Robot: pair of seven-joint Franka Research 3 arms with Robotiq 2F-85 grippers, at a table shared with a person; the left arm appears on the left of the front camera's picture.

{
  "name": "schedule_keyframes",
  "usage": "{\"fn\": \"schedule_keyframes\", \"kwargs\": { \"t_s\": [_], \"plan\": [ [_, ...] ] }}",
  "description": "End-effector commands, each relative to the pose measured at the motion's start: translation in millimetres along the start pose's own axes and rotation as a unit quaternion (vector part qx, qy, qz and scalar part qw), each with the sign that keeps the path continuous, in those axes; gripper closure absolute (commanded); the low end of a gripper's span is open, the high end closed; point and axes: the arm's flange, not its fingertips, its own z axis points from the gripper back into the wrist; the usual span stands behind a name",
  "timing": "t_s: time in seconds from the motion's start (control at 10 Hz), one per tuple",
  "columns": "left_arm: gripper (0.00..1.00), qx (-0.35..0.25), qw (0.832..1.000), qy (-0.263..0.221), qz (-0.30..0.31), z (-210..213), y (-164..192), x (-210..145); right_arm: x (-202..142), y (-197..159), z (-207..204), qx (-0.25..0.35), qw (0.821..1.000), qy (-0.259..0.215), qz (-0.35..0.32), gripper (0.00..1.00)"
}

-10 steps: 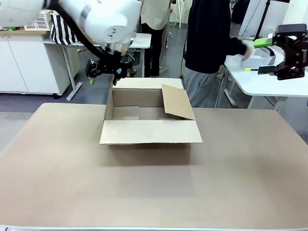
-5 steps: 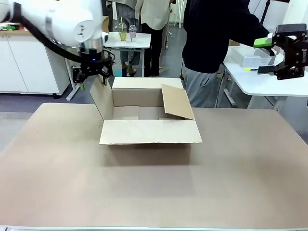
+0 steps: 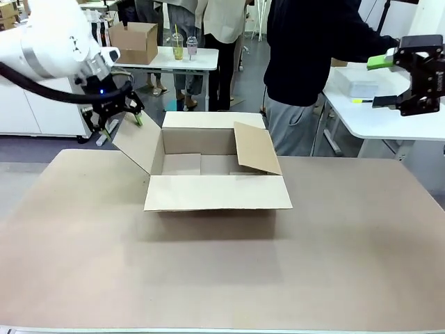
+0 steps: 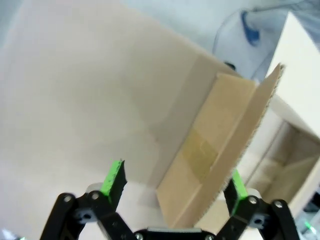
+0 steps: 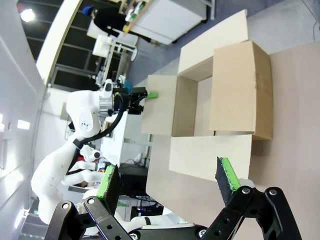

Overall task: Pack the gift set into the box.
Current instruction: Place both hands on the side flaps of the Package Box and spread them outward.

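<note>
The box (image 3: 182,164), a shallow brown carton, stands open at the table's middle. Its front flap lies flat toward me, its right flap (image 3: 257,148) leans inward and its left flap (image 3: 139,142) leans outward. My left gripper (image 3: 120,125) is at that left flap's upper edge. In the left wrist view, my left gripper (image 4: 175,182) is open with the flap's edge (image 4: 240,150) between its fingers. My right gripper (image 3: 382,82) hangs open in the air far right of the box, holding nothing, and is open in its own view too (image 5: 167,179). The gift set is out of view.
A person in dark clothes (image 3: 306,49) stands behind the box, reaching toward a white side table (image 3: 375,118) with a pale flat case (image 3: 358,87). Behind left, a small table holds a cube-like carton (image 3: 133,42) and two cups (image 3: 183,47). The brown tabletop (image 3: 222,271) spreads wide in front.
My left gripper moved left and down from above the box's back left corner. The left flap swung from inside the box to leaning outward. The right gripper stayed put.
</note>
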Motion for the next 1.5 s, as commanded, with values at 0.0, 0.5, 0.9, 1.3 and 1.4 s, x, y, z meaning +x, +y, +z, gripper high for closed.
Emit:
{"fn": "schedule_keyframes", "kwargs": {
  "t_s": [0.0, 0.5, 0.9, 1.3, 1.4],
  "plan": [
    [0.0, -0.059, 0.994, 0.088, -0.033, -25, 19, 5, 3, 0, -4, 0.013, 1.0, -0.006, 0.012, 0.0],
    [0.0, 0.0, 1.0, 0.0, 0.0, 0, 0, 0, 3, 0, -4, 0.013, 1.0, -0.006, 0.012, 0.0],
    [0.0, 0.0, 1.0, 0.0, 0.0, 0, 0, 0, 22, 10, -67, -0.057, 0.996, 0.063, -0.012, 0.0],
    [0.0, 0.0, 1.0, 0.0, 0.0, 0, 0, 0, 41, 50, -227, -0.286, 0.942, 0.121, 0.13, 0.0],
    [0.0, 0.0, 1.0, 0.0, 0.0, 0, 0, 0, 31, 51, -259, -0.345, 0.91, 0.122, 0.195, 0.0]
  ]
}}
